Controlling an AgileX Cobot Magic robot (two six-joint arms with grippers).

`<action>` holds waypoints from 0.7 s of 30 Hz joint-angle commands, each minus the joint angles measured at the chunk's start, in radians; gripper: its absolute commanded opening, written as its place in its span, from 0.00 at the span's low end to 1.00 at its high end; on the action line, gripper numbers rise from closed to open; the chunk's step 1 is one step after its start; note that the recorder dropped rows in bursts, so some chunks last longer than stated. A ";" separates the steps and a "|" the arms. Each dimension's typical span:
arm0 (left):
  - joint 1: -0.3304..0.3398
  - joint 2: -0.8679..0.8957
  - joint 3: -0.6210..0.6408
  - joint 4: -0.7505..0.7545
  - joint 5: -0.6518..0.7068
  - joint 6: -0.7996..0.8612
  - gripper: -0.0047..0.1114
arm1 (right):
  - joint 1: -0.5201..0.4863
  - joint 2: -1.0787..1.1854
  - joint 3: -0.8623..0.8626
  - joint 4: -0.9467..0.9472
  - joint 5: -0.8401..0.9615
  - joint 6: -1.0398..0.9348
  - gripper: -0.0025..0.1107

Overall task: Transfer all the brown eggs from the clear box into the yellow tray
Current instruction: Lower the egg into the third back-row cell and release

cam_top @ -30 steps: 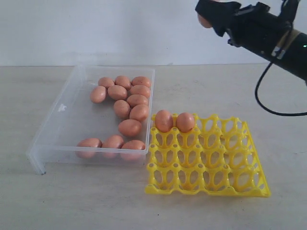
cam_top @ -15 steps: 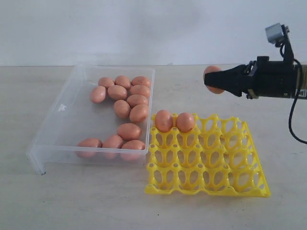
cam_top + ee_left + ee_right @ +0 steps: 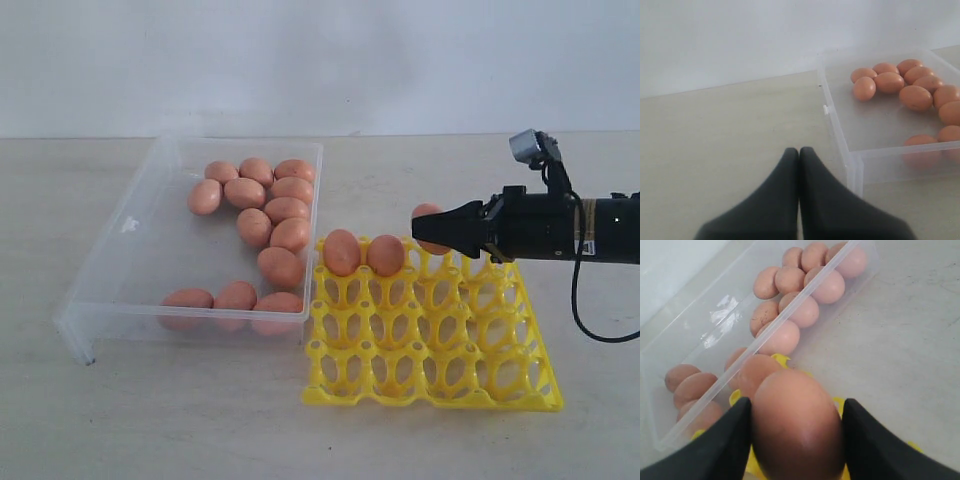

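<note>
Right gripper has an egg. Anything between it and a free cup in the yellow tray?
Nothing visible. The right gripper holds the egg by the yellow tray's back row, just past the two seated eggs; the empty cups beside them are uncovered.

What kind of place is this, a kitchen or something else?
Probably a robot test bench, not a kitchen: a plain table, a blank white wall, and the right gripper holding a brown egg over a yellow tray.
</note>
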 commanded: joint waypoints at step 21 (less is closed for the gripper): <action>-0.009 -0.002 0.003 -0.007 -0.005 -0.009 0.00 | 0.132 -0.003 -0.001 0.043 0.182 -0.171 0.02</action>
